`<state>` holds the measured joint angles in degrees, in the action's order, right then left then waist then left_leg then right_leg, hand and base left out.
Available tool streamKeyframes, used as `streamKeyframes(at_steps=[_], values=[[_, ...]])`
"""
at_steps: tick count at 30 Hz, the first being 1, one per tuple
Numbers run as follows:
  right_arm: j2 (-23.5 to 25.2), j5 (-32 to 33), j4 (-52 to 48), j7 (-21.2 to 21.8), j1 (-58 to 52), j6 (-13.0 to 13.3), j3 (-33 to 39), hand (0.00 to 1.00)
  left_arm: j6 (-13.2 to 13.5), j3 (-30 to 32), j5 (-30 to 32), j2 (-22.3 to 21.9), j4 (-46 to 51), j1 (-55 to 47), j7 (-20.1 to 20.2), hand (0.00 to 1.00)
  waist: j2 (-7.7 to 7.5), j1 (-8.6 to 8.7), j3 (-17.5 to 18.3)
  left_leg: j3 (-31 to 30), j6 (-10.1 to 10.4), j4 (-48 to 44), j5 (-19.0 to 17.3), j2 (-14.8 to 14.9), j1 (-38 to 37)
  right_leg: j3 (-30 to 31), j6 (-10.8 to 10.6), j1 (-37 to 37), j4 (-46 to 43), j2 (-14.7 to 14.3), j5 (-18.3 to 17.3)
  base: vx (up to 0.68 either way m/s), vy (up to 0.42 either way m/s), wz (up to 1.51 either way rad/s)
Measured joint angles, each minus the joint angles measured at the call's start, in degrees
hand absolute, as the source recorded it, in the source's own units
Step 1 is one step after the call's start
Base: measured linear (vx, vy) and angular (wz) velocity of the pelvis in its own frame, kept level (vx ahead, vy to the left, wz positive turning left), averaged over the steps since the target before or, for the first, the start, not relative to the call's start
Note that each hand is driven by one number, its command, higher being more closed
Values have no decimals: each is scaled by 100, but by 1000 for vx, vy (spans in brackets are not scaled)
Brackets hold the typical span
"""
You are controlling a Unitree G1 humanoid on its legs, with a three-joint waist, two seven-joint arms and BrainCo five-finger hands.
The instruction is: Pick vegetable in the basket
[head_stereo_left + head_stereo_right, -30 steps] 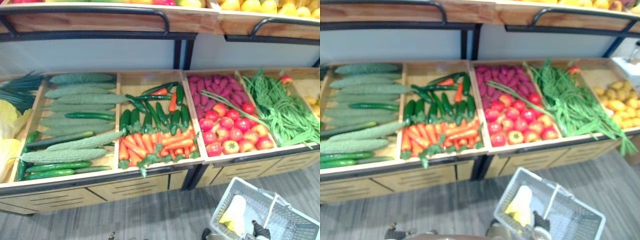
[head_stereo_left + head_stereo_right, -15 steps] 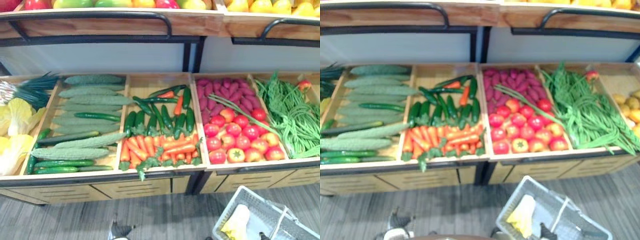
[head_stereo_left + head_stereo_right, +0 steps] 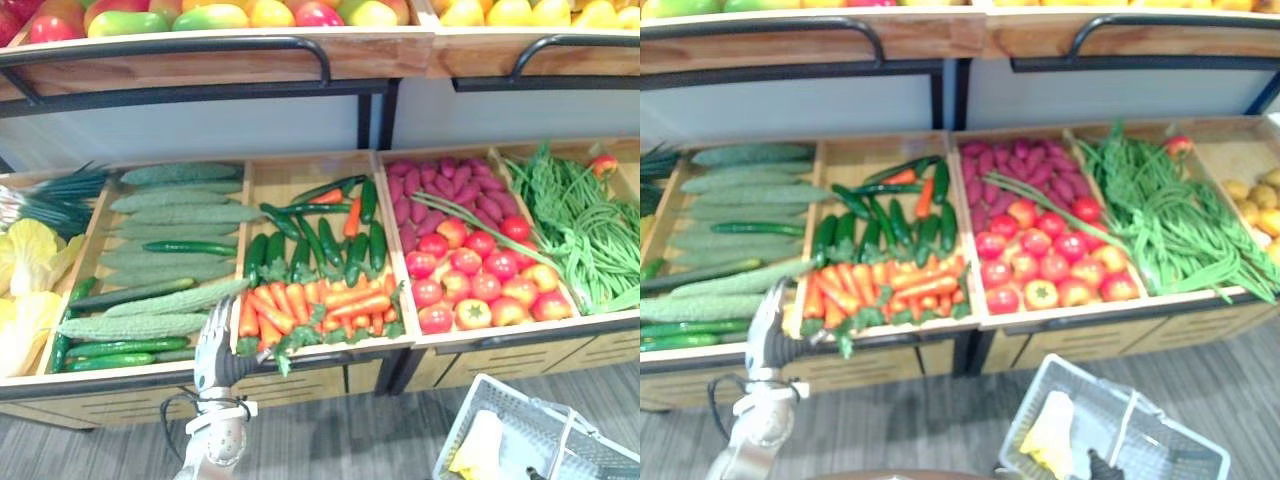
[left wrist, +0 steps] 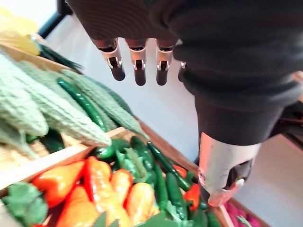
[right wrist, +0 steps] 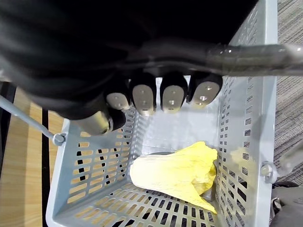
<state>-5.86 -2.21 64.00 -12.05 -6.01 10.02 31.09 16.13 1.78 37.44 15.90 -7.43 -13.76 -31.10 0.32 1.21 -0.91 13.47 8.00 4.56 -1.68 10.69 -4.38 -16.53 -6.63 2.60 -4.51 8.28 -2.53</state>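
Before the carrots (image 3: 320,298), the left hand (image 3: 212,345) hangs spread and empty; best to close round one loose carrot, with the right hand (image 5: 171,97) curled round the basket handle (image 5: 255,53).

Open air lies above the carrots (image 3: 330,297) past the left robot hand (image 3: 213,345). The upper shelf (image 3: 200,70) and its rail (image 3: 170,44) overhang the back of the bins (image 3: 330,352). A handle (image 5: 251,53) bars part of the basket's (image 5: 251,142) mouth.

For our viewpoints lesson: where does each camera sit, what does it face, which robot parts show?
Left eye view: head, down at vegetable bins; left robot hand.
Right eye view: beside it, same scene.
Left wrist view: along open left robot hand, at carrots.
Right wrist view: into basket; right robot hand gripping handle.
Shared: carrots.
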Motion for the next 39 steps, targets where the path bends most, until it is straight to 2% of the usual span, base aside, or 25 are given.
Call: streamKeyframes(at_steps=[9,11,16,21,25,27,39], values=[[-44,-3,-3,5,2,-11,-22,100,-3,-418,172,545,103,477,42,0,22,52,7,213,-44,-119,-127,-57,-44,285,8,15,165,-1,159,-7,13,-15],[-100,-9,-11,11,14,-12,-92,100,-4,-575,216,633,-389,820,68,0,37,71,9,322,-49,-132,-153,-65,-91,374,-2,21,165,-3,172,-14,11,-20],[-227,-15,-56,37,90,-6,-352,100,-50,-1104,445,971,-1822,1399,272,0,65,325,6,503,-26,-217,-242,-78,-89,589,-12,88,266,-23,268,-2,6,-21],[-227,-15,-73,41,137,0,-469,100,-239,-1347,672,1138,-2543,1920,405,0,92,354,-38,684,-8,-239,-289,-96,-104,803,-31,213,343,-45,352,31,0,-24],[-237,-10,-155,40,151,0,-550,100,-303,-1473,673,1164,-2738,2157,466,0,109,356,-145,797,-1,-273,-332,-95,-175,944,-32,217,342,-64,352,32,-4,-19],[-263,-9,-247,41,168,8,-690,100,-303,-1665,802,1169,-2901,2306,507,0,142,478,-196,831,10,-298,-412,-101,-179,1004,-35,243,345,-65,354,29,-1,-14],[-264,-10,-315,9,208,27,-687,100,-416,-2000,871,1154,-3010,2714,523,0,219,538,-292,983,24,-377,-441,-121,-173,1203,-56,348,345,-67,366,9,-9,-9]])
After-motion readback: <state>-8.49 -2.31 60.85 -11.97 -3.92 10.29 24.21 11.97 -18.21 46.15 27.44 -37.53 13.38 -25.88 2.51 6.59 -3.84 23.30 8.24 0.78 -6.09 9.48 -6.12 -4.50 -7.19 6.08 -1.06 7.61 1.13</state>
